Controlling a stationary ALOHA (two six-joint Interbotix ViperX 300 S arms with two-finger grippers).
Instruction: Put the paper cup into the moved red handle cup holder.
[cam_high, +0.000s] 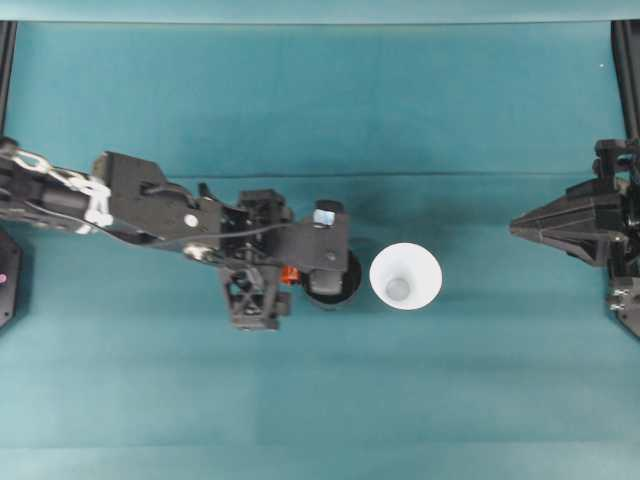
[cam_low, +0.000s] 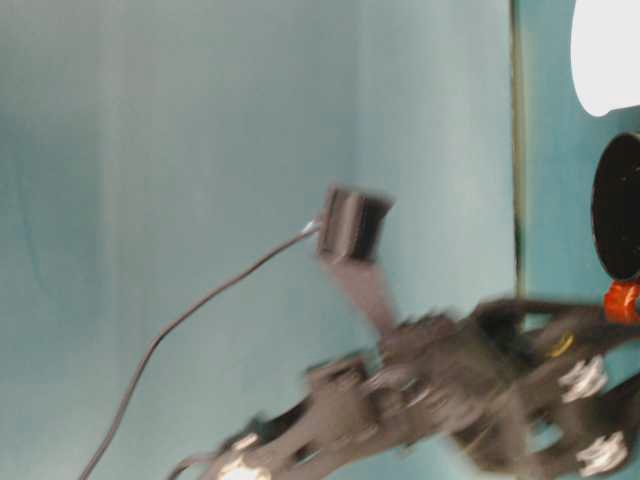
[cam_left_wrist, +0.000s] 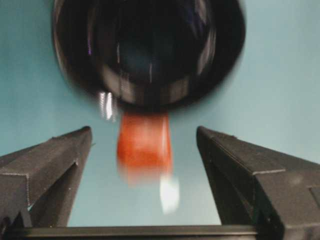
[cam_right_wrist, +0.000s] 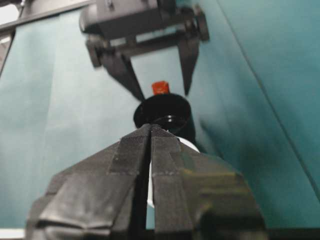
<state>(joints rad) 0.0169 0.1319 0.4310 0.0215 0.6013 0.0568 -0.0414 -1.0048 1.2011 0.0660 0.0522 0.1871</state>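
The white paper cup (cam_high: 405, 277) stands upright on the teal table, just right of the glossy black red handle cup holder (cam_high: 337, 281). Its orange-red tab handle (cam_high: 289, 274) points left. My left gripper (cam_high: 298, 276) is open, one finger on each side of the tab with a gap to both. In the left wrist view the handle (cam_left_wrist: 145, 146) sits below the holder (cam_left_wrist: 150, 50), between the fingers (cam_left_wrist: 50, 165). My right gripper (cam_high: 516, 228) is shut and empty at the far right, well away from the cup. The right wrist view shows its tips (cam_right_wrist: 150, 128) aimed at the holder (cam_right_wrist: 162, 111).
The teal cloth (cam_high: 320, 400) covers the whole table. Black frame rails (cam_high: 8, 60) stand at the left and right back corners. A cable (cam_low: 200, 310) trails from the left wrist camera. Open cloth lies in front of and behind the cup.
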